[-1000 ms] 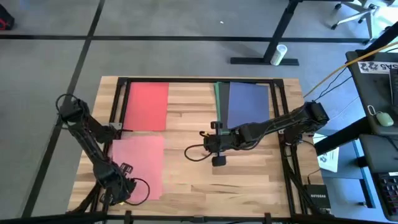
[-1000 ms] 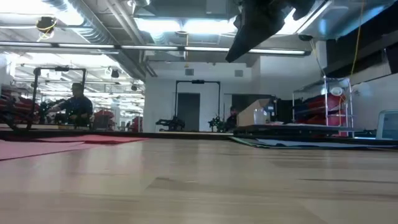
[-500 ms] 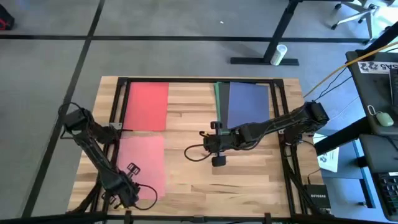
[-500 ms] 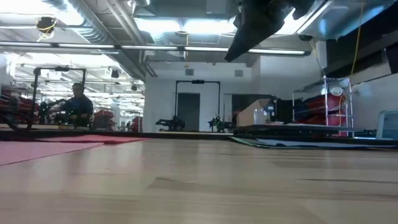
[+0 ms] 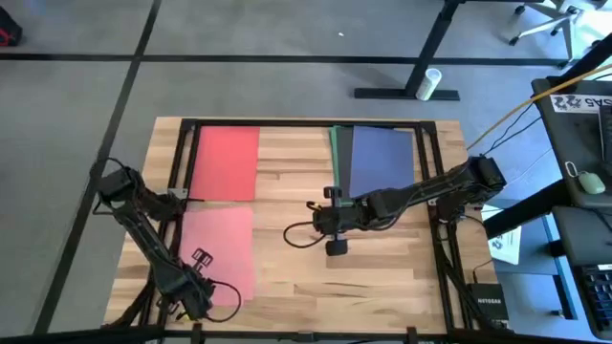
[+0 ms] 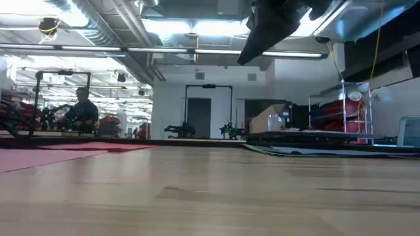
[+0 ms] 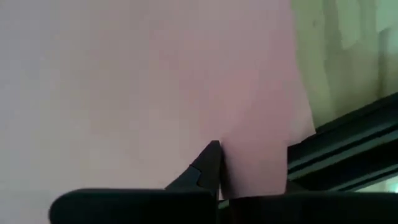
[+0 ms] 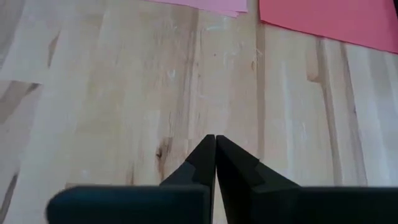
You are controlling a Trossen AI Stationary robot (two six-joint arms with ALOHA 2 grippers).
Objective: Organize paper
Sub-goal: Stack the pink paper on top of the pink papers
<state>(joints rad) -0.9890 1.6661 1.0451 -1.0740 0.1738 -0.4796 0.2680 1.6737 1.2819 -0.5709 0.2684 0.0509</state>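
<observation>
The left arm reaches down along the table's left side, its left gripper (image 5: 199, 287) low at the near edge of the thin pink rectangular sheet of paper (image 5: 218, 250). In its wrist view the pink sheet (image 7: 143, 87) fills nearly everything and only one dark fingertip (image 7: 211, 155) shows against it, so I cannot tell whether the fingers are spread or pinching the paper.

The right arm stretches in from the table's right edge to the middle, holding the right gripper (image 5: 335, 245) above bare wood; its two dark fingers (image 8: 202, 158) are pressed together with nothing between them (the low view shows this arm only as a dark shape overhead).

The light wooden table (image 5: 296, 182) also carries a red rectangular sheet of paper (image 5: 227, 162) at the far left, just beyond the pink one, and a blue rectangular sheet (image 5: 381, 161) at the far right lying on a green sheet (image 5: 334, 143) whose edge peeks out on its left. A dark cable (image 5: 302, 235) loops on the wood beside the right gripper.
</observation>
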